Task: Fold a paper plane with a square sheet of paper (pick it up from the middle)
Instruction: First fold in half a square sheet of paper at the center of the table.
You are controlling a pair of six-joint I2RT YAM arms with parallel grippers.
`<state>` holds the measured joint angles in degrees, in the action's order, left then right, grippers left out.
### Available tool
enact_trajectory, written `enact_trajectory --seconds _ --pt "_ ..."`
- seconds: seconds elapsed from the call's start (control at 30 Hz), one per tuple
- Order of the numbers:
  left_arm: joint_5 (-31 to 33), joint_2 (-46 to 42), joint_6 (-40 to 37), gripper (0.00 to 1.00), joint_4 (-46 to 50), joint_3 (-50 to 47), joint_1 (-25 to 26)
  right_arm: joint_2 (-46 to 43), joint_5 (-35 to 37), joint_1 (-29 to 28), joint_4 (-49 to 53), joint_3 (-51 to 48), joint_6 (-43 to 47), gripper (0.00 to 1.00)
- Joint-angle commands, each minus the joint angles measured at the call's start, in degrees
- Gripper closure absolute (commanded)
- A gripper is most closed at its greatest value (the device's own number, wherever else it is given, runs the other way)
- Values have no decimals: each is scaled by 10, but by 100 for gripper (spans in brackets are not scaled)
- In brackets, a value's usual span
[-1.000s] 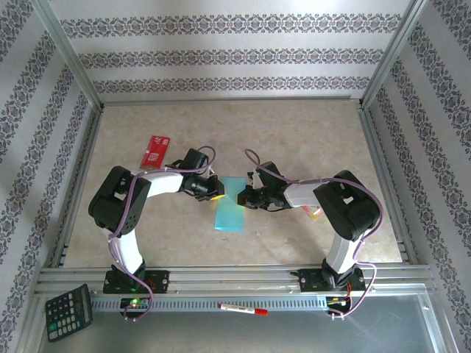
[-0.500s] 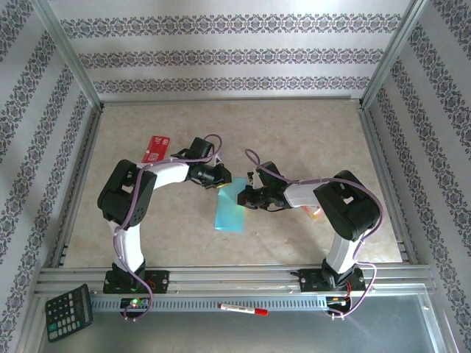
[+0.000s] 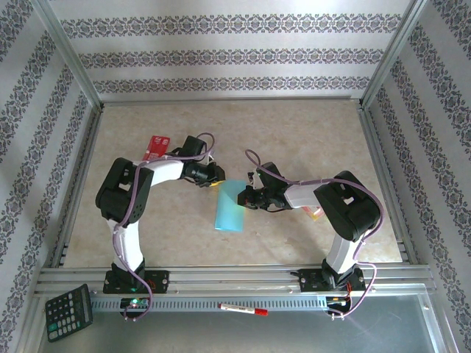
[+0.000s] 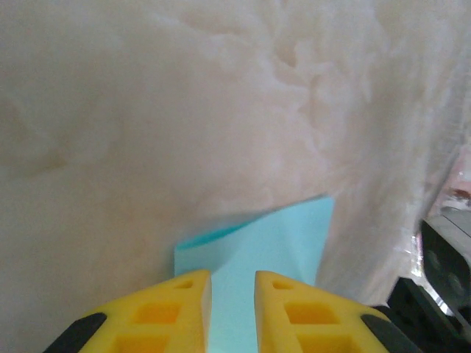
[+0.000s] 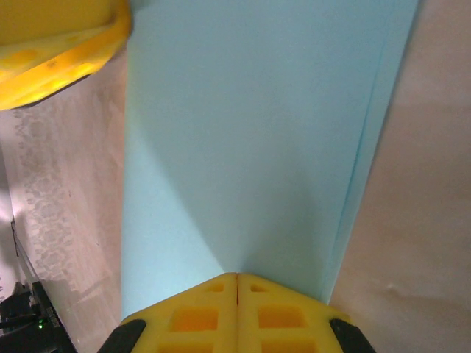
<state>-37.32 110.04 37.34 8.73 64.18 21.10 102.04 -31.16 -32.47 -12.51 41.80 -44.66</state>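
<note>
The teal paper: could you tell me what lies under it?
The square sheet of paper lies on the marble table, visible around its edges; the patch beneath it is covered and unseen.

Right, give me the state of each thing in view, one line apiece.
square sheet of paper: folded to a narrow strip, lying on the table, far corner partly turned over.
left hand: slightly open over the paper's far end.
right hand: shut, tips at the paper's edge; grip unclear.
red packet: lying flat, apart from both hands.
calculator: lying face up.
</note>
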Motion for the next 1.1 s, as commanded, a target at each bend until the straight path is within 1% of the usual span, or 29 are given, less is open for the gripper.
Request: enact_trajectory --seconds 0.0,0.1,0.27,0.43,0.63,0.7,0.87,0.97,1.07 --pt "-22 -48 31 77 -27 -33 18 23 70 8 111 -37 17 100" --pt "-28 -51 46 77 -50 -54 31 24 71 9 111 -39 15 100" --pt "-11 -18 27 78 -31 -52 30 23 69 9 113 -37 17 100" --pt "14 -6 3 79 -8 -53 15 18 72 10 116 -38 18 100" --pt "34 -31 -24 79 26 -58 0 20 72 11 115 -41 18 100" --pt "20 -51 -12 77 18 -65 2 20 72 11 115 -42 18 100" --pt "-9 -96 22 75 -10 -87 35 17 73 12 115 -43 18 100" --pt "-18 -89 42 75 -28 -103 49 18 73 13 115 -43 18 100" --pt "-7 -73 41 76 -29 -114 52 21 72 12 112 -41 17 100"
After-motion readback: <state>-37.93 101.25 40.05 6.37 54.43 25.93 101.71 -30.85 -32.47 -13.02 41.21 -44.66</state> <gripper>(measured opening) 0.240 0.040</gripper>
